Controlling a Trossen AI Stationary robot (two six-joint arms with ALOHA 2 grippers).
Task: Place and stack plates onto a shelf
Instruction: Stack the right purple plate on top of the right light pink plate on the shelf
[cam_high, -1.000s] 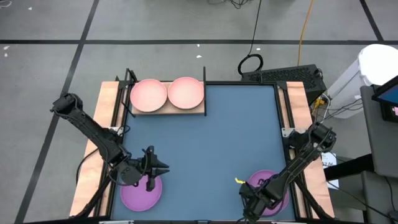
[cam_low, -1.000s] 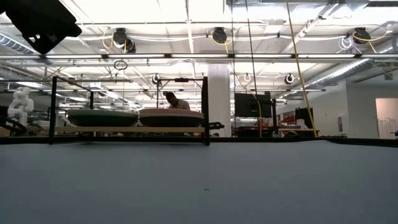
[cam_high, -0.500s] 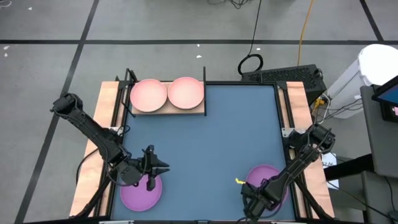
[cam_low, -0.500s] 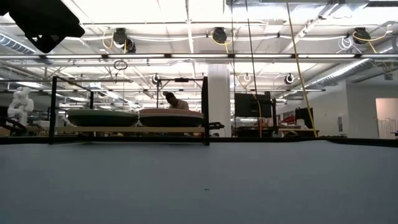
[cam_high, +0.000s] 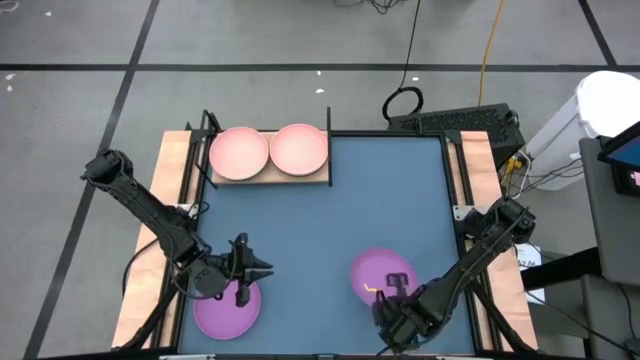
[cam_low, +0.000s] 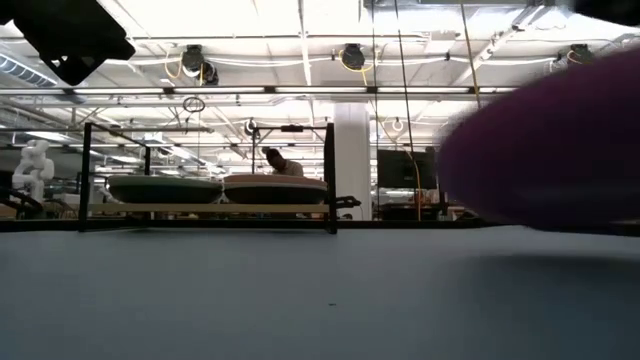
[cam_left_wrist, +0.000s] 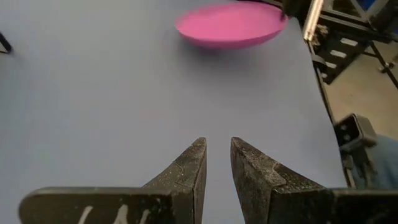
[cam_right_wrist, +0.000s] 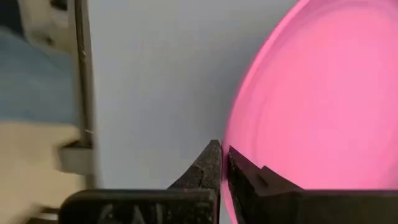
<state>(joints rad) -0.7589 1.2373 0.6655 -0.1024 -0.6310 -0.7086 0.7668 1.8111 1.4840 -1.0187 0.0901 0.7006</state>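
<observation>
Blue mat (cam_high: 330, 215), shelf (cam_high: 268, 176) at far edge with two pink plates (cam_high: 268, 150). Right gripper (cam_high: 385, 308) clenched on purple plate (cam_high: 378, 272) rim — lifted, you carry it shelfward. Left gripper (cam_high: 240, 282) over second purple plate (cam_high: 226, 308); grip unclear.

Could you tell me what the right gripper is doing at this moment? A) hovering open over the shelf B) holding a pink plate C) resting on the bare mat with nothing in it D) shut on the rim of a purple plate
D: the right gripper is shut on the rim of the purple plate, whose edge runs between its fingers in the right wrist view.
</observation>
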